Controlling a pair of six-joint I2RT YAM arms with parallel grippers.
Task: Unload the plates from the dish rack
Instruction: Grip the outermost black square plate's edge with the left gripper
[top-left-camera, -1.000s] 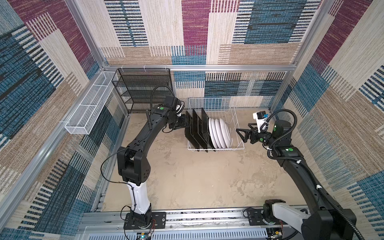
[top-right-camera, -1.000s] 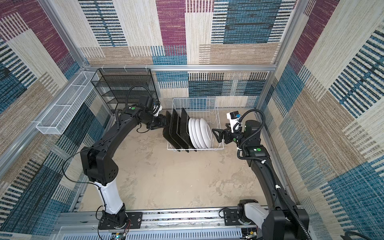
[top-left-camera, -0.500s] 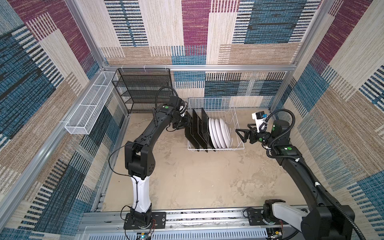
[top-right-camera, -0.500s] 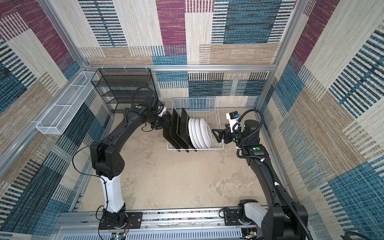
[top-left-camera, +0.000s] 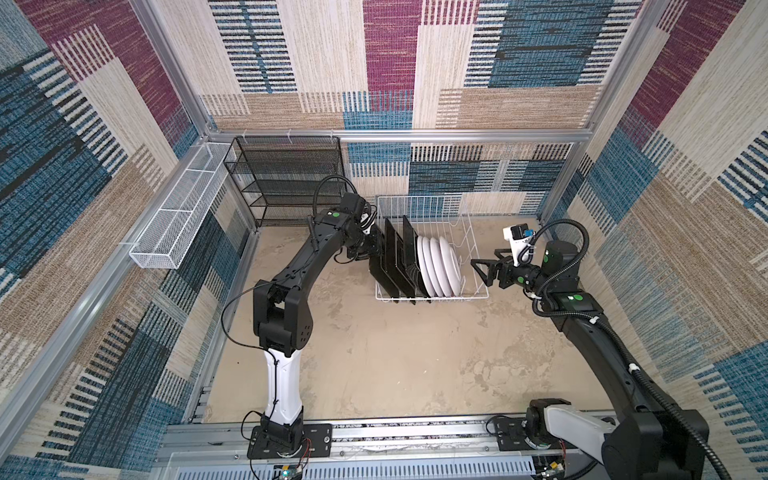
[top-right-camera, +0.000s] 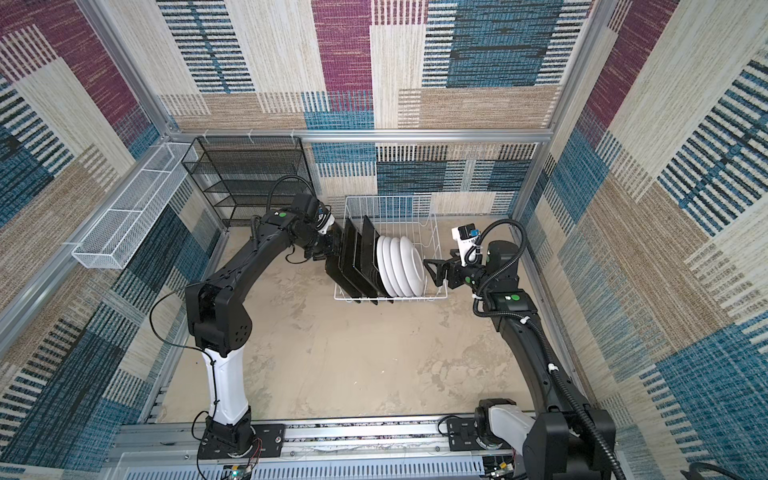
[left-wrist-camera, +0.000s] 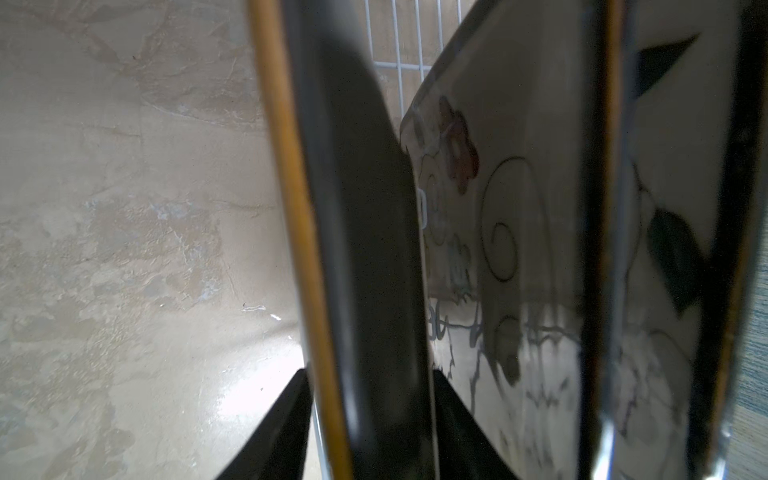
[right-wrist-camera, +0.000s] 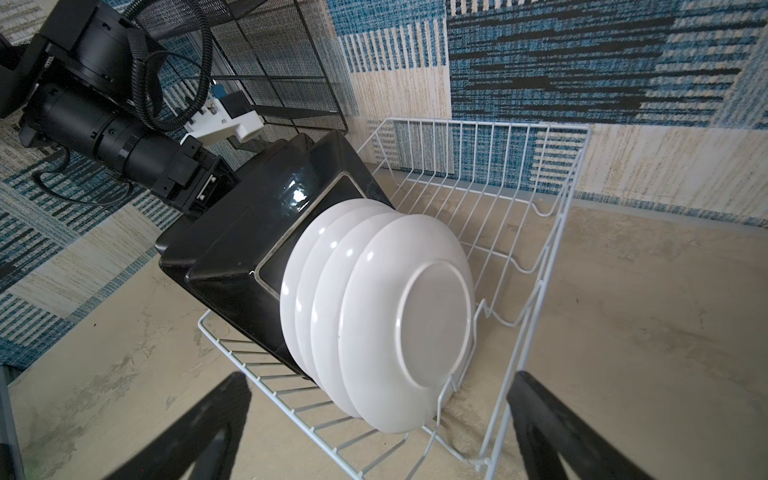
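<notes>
The left gripper (left-wrist-camera: 365, 436) straddles the rim of the end square plate (left-wrist-camera: 365, 208), the one nearest it in the dish rack (top-left-camera: 457, 296). A firm pinch cannot be confirmed, while the right gripper (top-left-camera: 480, 272) hangs wide open just past the round plates (top-left-camera: 442, 266). Judged step: seizing the first plate; the next move calls for a firm clamp and a straight lift out of the rack. Patterned walls (top-left-camera: 390, 62) enclose a bare mottled floor (top-left-camera: 395, 365) beneath both grippers.

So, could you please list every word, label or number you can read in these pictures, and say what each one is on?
No text can be read anywhere in these pictures.
Small dark mark on the white camera mount of the left arm: too small to read.
Green stickers on the arms: plain dots, no writing visible.
Front of a square plate: drawn flowers and curls only, no words.
</notes>
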